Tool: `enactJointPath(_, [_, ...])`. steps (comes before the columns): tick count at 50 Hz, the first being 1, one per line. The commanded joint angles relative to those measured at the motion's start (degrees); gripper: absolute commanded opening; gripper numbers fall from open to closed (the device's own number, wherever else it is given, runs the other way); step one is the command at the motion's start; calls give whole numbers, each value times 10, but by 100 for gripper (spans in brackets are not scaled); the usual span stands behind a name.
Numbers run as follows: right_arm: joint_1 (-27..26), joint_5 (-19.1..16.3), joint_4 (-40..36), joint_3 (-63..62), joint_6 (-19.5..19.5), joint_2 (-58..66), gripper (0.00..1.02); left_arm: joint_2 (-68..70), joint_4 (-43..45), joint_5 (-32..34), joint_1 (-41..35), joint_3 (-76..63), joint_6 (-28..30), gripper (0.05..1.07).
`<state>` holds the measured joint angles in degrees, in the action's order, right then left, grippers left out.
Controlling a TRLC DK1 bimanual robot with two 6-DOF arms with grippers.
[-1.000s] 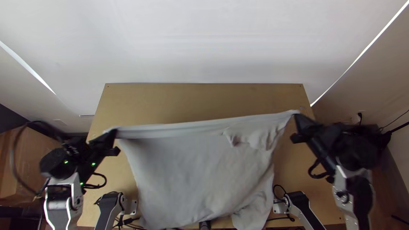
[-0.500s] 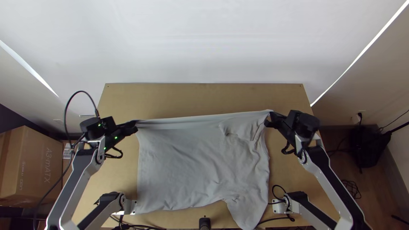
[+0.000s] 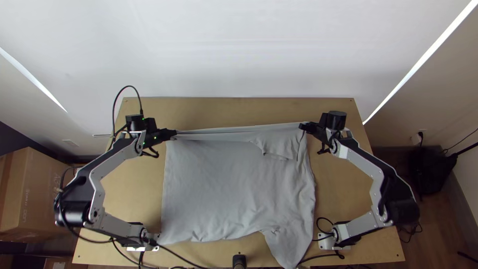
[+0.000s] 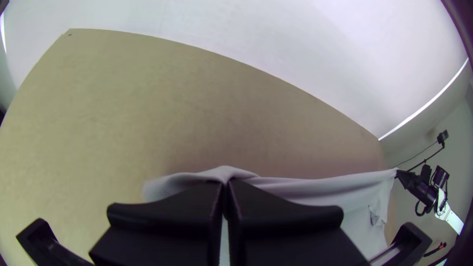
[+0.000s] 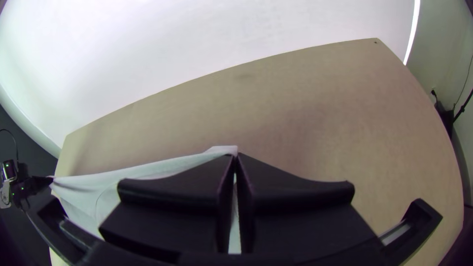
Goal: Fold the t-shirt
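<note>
between left end effector and right end effector, t-shirt stretches.

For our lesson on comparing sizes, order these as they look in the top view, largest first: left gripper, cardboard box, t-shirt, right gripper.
1. T-shirt
2. Cardboard box
3. Left gripper and right gripper: too alike to rank

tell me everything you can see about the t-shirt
The t-shirt is plain light grey, soft-looking thin cloth. Most of it is spread over the wooden table, with light wrinkles. Its far edge is drawn nearly straight between the left gripper and right gripper, each pinching it near one end. A small flap lies rumpled near the right end, and a sleeve-like piece juts toward the table's near edge.
</note>
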<state>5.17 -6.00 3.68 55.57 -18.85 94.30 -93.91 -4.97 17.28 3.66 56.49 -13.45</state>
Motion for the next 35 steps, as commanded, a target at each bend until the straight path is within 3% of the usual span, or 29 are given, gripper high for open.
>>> enactJointPath(1, [-18,22,25,45,-7,56,2,-54,15,-29,3,55,5,7])
enactJointPath(14, [-11,42,91,109,-4,137,2,-127,82,-52,-3,117,-6,7])
enactJointPath(24, [-2,86,148,154,20,178,2,-157,102,-63,-4,161,-18,7])
enactJointPath(32, [3,109,149,172,29,188,3,-159,109,-75,-6,176,-25,8])
enactJointPath(33, [4,111,149,170,29,185,8,-156,115,-75,-7,176,-25,13])
enactJointPath(35, [4,119,149,166,29,176,30,-147,119,-75,-6,173,-32,36])
